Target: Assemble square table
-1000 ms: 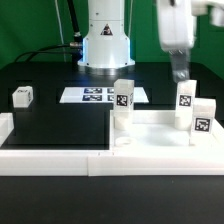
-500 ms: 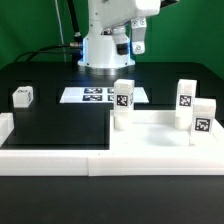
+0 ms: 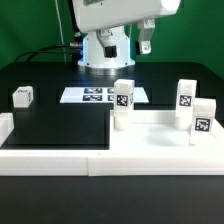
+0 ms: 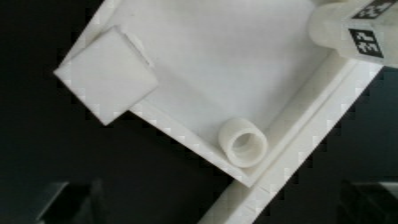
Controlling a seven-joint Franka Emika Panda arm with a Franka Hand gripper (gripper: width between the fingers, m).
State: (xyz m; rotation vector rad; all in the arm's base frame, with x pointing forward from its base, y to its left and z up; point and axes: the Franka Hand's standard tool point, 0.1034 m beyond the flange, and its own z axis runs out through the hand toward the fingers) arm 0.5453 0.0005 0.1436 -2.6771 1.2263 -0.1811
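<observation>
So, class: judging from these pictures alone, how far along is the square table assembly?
Done: three legs stand upright on the tabletop: one at its left edge, two toward the exterior view's right. In hand: nothing; the gripper hangs open and empty above. Left: the fourth leg lies apart on the black table. How firmly the standing legs are fixed can't be told.

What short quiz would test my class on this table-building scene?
1. True or false: the pincer is gripping something.
2. Which thing lies between the lone leg on the black table and the white slab? A. the marker board B. a screwdriver C. a cup
3. Fill in: ___ standing legs are upright on the slab.

Key: 1. False, it hangs open and empty above the scene. 2. A. 3. Three.
</observation>
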